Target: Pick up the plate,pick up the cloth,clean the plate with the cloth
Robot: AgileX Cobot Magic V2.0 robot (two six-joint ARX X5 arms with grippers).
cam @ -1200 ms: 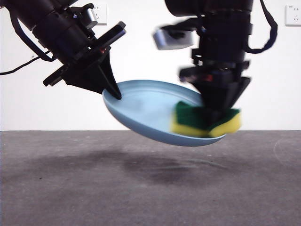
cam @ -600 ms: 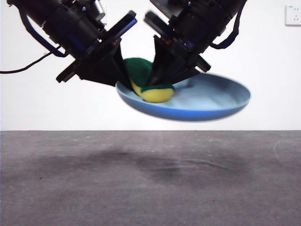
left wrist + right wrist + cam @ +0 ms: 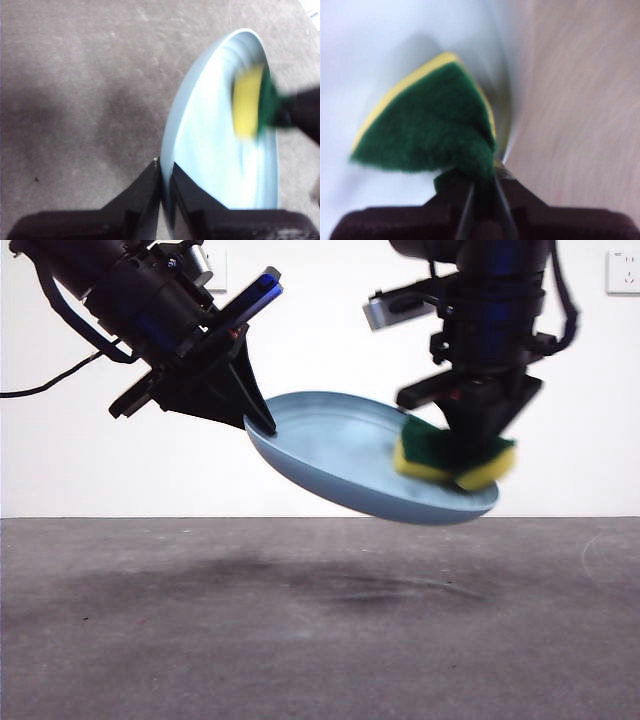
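The light-blue plate [image 3: 340, 455] hangs tilted above the table, its left rim pinched by my left gripper [image 3: 262, 422], which is shut on it. In the left wrist view the plate [image 3: 210, 145] rises from between that gripper's jaws [image 3: 165, 175]. My right gripper [image 3: 470, 455] comes from above and is shut on the cloth, a yellow sponge with a green top [image 3: 455, 455]. It presses the cloth onto the plate's right side near the rim. In the right wrist view the cloth [image 3: 430, 125] lies on the pale plate [image 3: 365, 50], held by that gripper [image 3: 480, 192].
The grey table [image 3: 320, 630] lies below the plate, with the plate's shadow on it. A white wall with sockets [image 3: 622, 272] stands behind.
The right gripper swept the cloth from the plate's left side by the left gripper across to its right side. The plate tilted back down on its right.
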